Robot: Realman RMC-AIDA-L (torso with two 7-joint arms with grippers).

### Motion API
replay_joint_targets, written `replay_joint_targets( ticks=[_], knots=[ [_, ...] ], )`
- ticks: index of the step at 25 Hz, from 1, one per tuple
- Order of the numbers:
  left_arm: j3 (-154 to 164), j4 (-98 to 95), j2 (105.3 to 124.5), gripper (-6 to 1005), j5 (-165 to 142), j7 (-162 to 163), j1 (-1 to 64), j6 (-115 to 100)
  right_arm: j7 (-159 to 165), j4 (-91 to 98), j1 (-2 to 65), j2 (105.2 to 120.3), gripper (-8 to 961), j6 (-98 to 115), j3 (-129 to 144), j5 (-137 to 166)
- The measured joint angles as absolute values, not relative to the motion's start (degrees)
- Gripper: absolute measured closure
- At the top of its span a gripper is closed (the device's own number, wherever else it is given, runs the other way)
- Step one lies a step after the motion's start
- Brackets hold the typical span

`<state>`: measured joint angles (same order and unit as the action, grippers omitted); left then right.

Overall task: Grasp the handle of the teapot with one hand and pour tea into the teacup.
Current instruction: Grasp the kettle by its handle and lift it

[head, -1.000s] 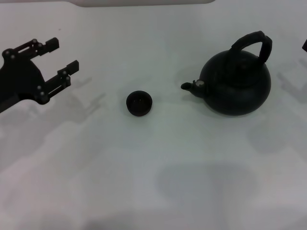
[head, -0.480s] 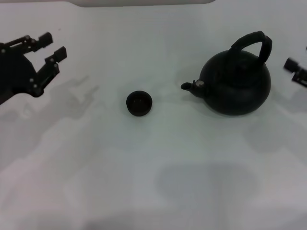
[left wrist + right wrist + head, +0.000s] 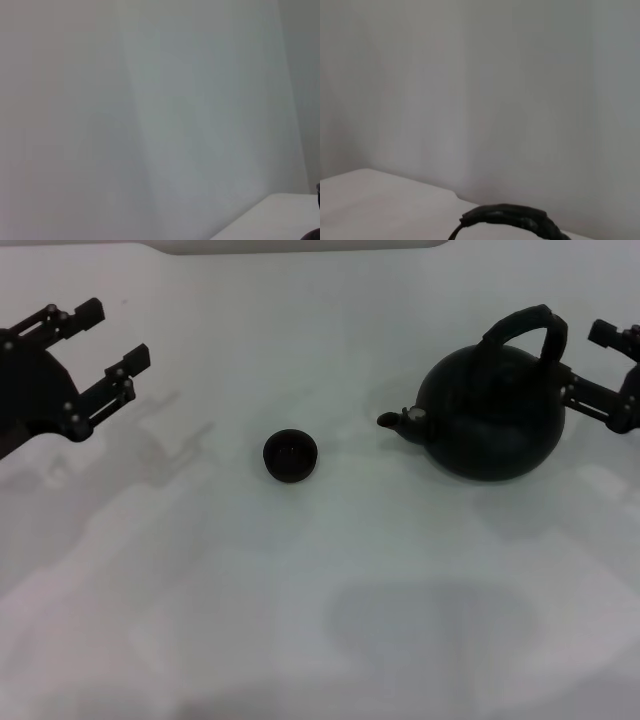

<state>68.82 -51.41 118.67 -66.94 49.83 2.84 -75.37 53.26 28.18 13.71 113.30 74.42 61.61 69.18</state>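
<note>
The round matte black teapot [image 3: 490, 420] stands on the white table at the right, its short spout [image 3: 392, 421] pointing left toward the teacup. Its thick arched handle [image 3: 522, 326] rises over the top, and the handle's crest [image 3: 506, 217] also shows low in the right wrist view. The small black teacup [image 3: 291, 456] sits alone left of the spout. My right gripper [image 3: 585, 362] is open just right of the teapot, at handle height, touching nothing. My left gripper [image 3: 112, 335] hovers open at the far left, well away from the cup.
A white table [image 3: 320, 590] spreads under everything, with a shallow cutout in its far edge. The left wrist view shows a plain wall and a corner of the table [image 3: 272, 220].
My right gripper has come in from the right edge and now sits close beside the teapot's handle. The left gripper shifted slightly and spread its fingers. Teapot and teacup have not moved.
</note>
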Motion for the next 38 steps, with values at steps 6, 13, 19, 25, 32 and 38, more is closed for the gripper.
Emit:
replay_joint_targets(
  ticks=[6,13,19,25,32,38],
  knots=[
    [69.0,-51.4,118.74,397,-66.6,49.8,2.5,-75.4,53.1,28.2,14.9,113.78,112,71.2,61.6,69.3],
    [69.1,-51.5,118.74,400,-66.6,49.8,2.4,-75.4,52.5,28.2,15.7,114.17,119,68.9,61.7,69.3],
    [69.1,-51.5,118.74,403,-66.6,49.8,2.7,-75.4,52.3,27.6,16.4,114.72,125,66.6,61.7,70.0],
    [69.1,-51.5,118.67,405,-66.7,49.8,2.9,-75.4,52.3,26.8,17.1,114.81,143,65.4,62.0,70.2],
    [69.1,-51.5,118.7,405,-66.8,49.8,3.0,-75.4,52.3,26.9,17.2,114.9,181,64.5,62.1,70.0],
    [69.2,-51.3,118.74,406,-66.8,49.8,3.0,-75.4,51.2,27.3,17.5,114.88,365,64.3,62.1,70.1]
  ],
)
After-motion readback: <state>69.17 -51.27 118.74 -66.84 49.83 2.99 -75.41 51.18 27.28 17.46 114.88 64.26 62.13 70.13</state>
